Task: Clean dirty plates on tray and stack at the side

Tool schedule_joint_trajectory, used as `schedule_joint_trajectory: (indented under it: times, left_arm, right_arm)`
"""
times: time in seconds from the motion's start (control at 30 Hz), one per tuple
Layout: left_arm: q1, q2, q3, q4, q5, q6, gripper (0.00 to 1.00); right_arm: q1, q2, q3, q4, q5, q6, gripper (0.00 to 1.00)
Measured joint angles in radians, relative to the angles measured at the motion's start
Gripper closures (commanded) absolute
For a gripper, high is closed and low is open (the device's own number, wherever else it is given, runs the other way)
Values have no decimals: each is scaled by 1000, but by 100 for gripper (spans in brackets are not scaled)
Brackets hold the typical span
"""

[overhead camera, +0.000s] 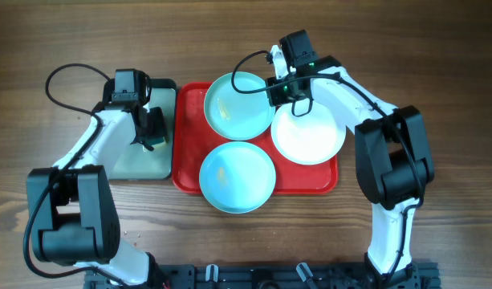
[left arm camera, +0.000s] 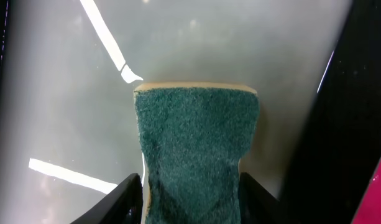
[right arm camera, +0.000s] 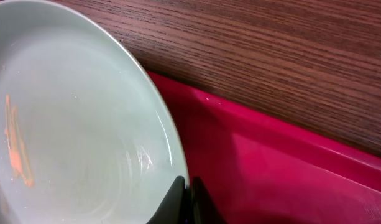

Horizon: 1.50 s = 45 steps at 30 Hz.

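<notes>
Three plates lie on the red tray (overhead camera: 185, 172): an aqua plate (overhead camera: 233, 108) at the back, an aqua plate (overhead camera: 236, 178) at the front, a white plate (overhead camera: 310, 136) at the right. My right gripper (overhead camera: 279, 95) is shut on the right rim of the back aqua plate (right arm camera: 84, 130), which bears an orange smear (right arm camera: 16, 149). My left gripper (overhead camera: 152, 132) is closing on a green sponge (left arm camera: 193, 149) over the grey-green tray (overhead camera: 141, 160).
The grey-green tray (left arm camera: 66, 93) has a black rim and sits just left of the red tray. Wooden tabletop (right arm camera: 271, 56) lies behind the red tray's back rim (right arm camera: 271, 137). Cables loop above both arms.
</notes>
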<state>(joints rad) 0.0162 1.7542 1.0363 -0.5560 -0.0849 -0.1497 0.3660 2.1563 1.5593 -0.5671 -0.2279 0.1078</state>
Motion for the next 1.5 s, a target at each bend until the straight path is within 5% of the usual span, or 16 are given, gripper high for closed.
schedule_joint_trajectory:
  times: [0.1, 0.2, 0.53, 0.73, 0.93, 1.5]
  left_arm:
    - [0, 0, -33, 35, 0, 0, 61]
    - [0, 0, -48, 51, 0, 8, 96]
    - [4, -26, -57, 74, -4, 18, 96]
    - [4, -323, -60, 46, -6, 22, 96]
    - [4, -530, -61, -28, 40, 156, 96]
    - [4, -529, -61, -62, 181, 228, 96]
  right_arm:
    - [0, 0, 0, 2, 0, 0, 96]
    - [0, 0, 0, 4, 0, 0, 95]
    - [0, 0, 0, 4, 0, 0, 96]
    - [0, 0, 0, 5, 0, 0, 96]
    - [0, 0, 0, 7, 0, 0, 96]
    - [0, 0, 0, 9, 0, 0, 96]
